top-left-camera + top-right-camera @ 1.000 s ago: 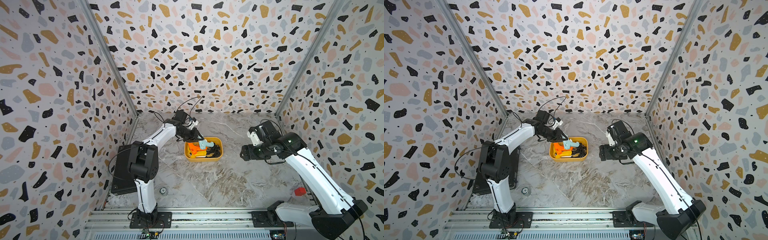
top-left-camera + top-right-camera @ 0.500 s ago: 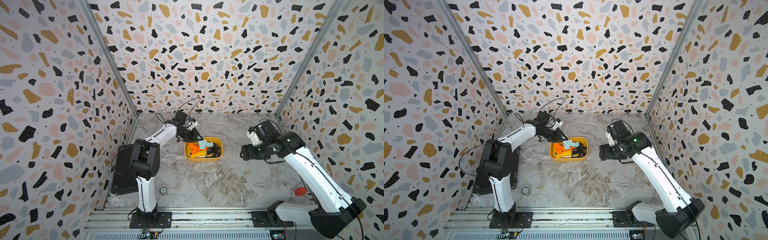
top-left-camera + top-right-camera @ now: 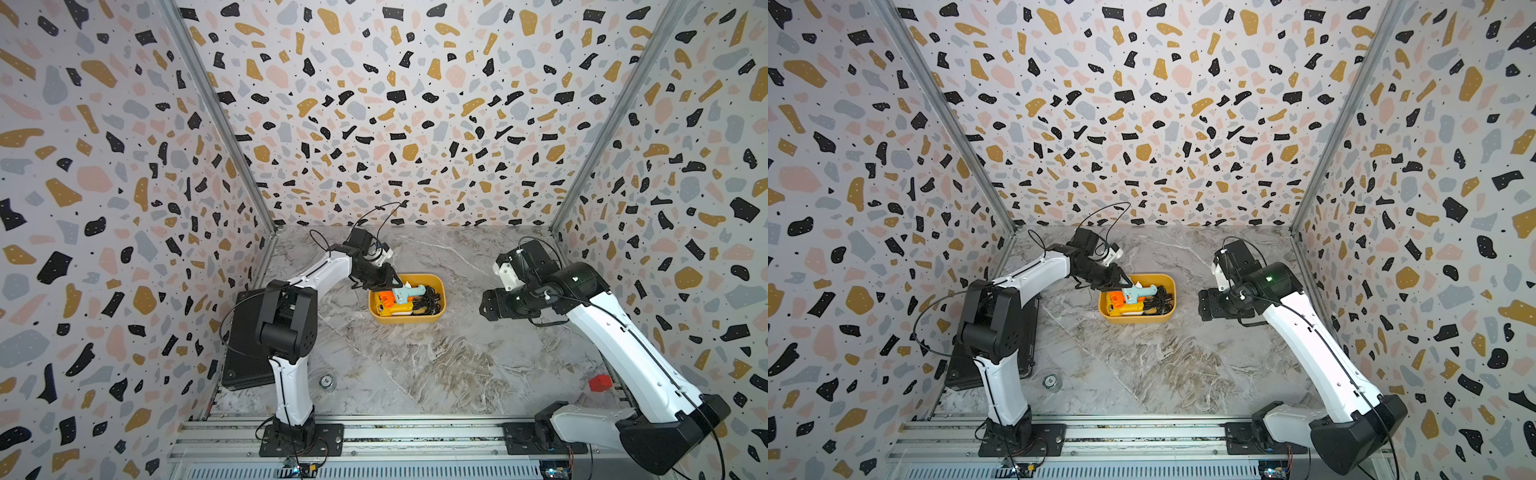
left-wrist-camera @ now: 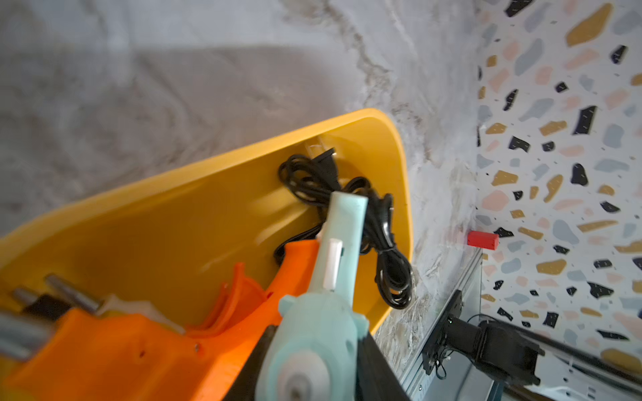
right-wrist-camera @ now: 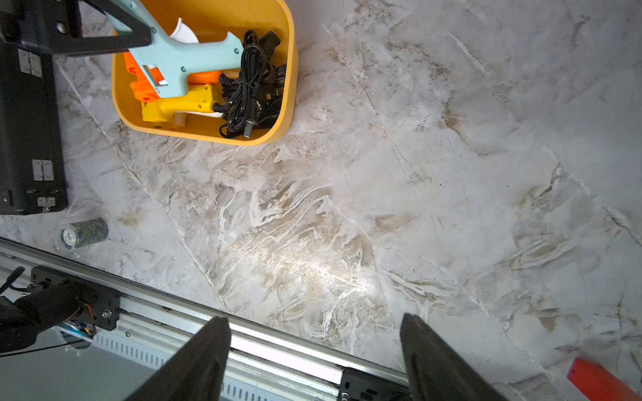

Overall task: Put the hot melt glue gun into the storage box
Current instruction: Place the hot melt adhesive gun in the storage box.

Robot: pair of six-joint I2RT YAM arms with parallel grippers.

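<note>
1. Storage box (image 3: 406, 319): yellow-orange tub, about the middle of the table (image 3: 415, 374).
2. Hot melt glue gun (image 3: 409, 291), pale blue: inside the box. It lies on top of an orange gun (image 3: 385, 297) and a yellow gun (image 3: 395, 308). One end reaches the black cords (image 3: 430, 299) bunched at the box's right end.
3. Left gripper (image 3: 390, 283): over the box's back left corner. Its black fingers (image 4: 373, 368) flank the blue gun's other end. I cannot tell whether they pinch it or stand just clear.
4. Right gripper (image 5: 314, 323): I see the jaws wide with nothing between them. It hangs above the table to the right of the box, well apart from it.
5. Black case (image 5: 27, 121): flat along the table's left edge.
6. Red block (image 3: 599, 383): near the front right corner.
7. Small round stack (image 5: 85, 232): front left, near the case.
</note>
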